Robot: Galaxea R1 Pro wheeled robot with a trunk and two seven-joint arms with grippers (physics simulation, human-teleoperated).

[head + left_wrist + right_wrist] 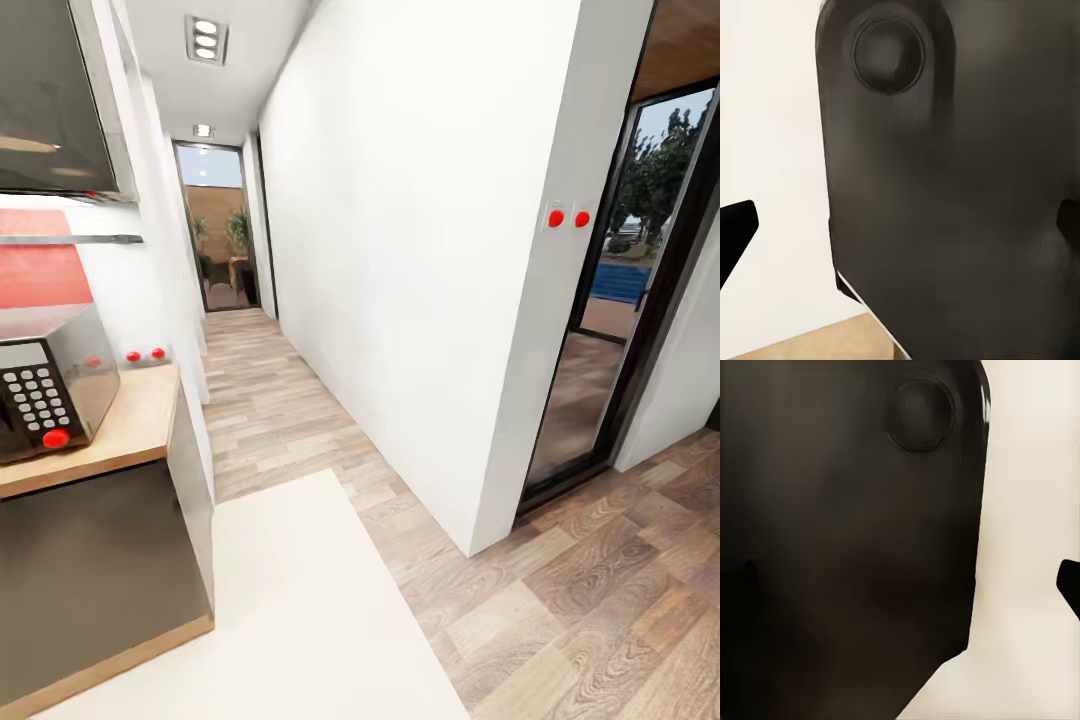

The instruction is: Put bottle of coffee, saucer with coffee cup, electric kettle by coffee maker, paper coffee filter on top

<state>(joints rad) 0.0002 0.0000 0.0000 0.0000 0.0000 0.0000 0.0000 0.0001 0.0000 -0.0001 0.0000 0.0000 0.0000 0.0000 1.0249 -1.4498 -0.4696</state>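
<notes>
We see a microwave on a counter at the left, a shelf above it, a hallway ahead and a glass door at the right.

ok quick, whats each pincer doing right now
Left pincer: open, fingertips far apart, nothing held between them.
Right pincer: cannot tell; one fingertip shows, the other is lost in dark.
</notes>
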